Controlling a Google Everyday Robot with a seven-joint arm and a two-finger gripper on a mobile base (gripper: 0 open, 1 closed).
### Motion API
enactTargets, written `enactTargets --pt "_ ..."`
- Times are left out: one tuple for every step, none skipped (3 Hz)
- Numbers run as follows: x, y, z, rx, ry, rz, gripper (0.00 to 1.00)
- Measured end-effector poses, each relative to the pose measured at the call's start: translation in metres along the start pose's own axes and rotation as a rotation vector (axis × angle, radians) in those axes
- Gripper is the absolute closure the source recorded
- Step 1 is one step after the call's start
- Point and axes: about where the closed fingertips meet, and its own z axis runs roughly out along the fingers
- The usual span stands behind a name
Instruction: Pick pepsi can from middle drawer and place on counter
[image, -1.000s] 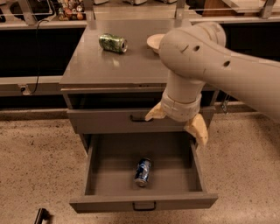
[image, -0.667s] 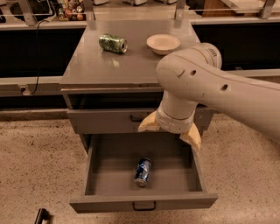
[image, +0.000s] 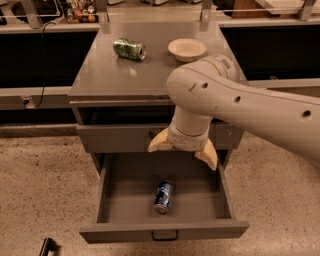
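gripper (image: 182, 150) above the pulled-out middle drawer (image: 120, 231), fingers spread apart, apparently not touching the pepsi can (image: 163, 196) lying on its side inside.

Grey metal, smooth plastic
The counter (image: 120, 75) is slightly glossy metal, the middle drawer (image: 165, 231) matt; the gripper (image: 182, 154) above the drawer looks like smooth cream plastic; the pepsi can (image: 163, 196) glints; the floor (image: 45, 190) is speckled stone.

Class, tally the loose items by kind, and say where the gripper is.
Cans: 2, green can on the counter, pepsi can in the middle drawer.
Bowls: 1, bowl on the counter.
Total: 3.
The gripper hovers open above the middle drawer.
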Motion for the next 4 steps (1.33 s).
enactTargets --pt "0.006 -0.014 0.052 0.018 -0.045 -0.055 0.0" --pt "0.004 -0.041 0.123 0.105 -0.064 -0.086 0.0" --pt "0.012 -0.059 0.136 0.177 -0.04 -0.079 0.0" --pt "0.012 -0.059 0.136 0.177 -0.039 -0.08 0.0"
